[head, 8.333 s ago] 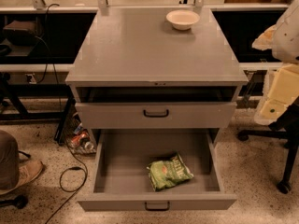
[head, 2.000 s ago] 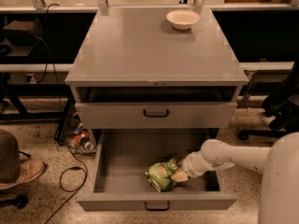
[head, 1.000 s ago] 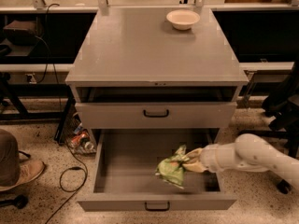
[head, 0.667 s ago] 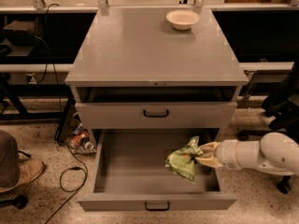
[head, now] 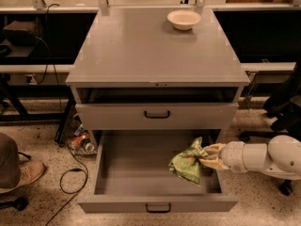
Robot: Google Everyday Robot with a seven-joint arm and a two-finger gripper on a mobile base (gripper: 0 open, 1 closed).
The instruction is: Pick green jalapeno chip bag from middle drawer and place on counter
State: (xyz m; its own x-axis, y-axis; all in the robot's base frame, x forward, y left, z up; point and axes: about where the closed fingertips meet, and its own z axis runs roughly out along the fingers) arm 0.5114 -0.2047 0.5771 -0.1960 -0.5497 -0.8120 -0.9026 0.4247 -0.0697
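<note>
The green jalapeno chip bag (head: 187,162) hangs crumpled from my gripper (head: 205,157), lifted off the floor of the open middle drawer (head: 136,171) at its right side. The gripper is shut on the bag's right edge, and my white arm (head: 263,158) reaches in from the right. The middle drawer is pulled fully out, with its dark handle (head: 158,207) at the front. The counter (head: 150,46) is the flat grey top of the cabinet, well above the bag.
A cream bowl (head: 184,19) sits at the counter's back right. The drawer above (head: 157,115) is shut. A person's shoe (head: 21,173) and a black cable (head: 70,178) lie on the floor at left. A chair base (head: 277,121) stands at right.
The bag lay flat in the drawer; my gripper closed on it and has lifted it up and to the right, off the drawer floor.
</note>
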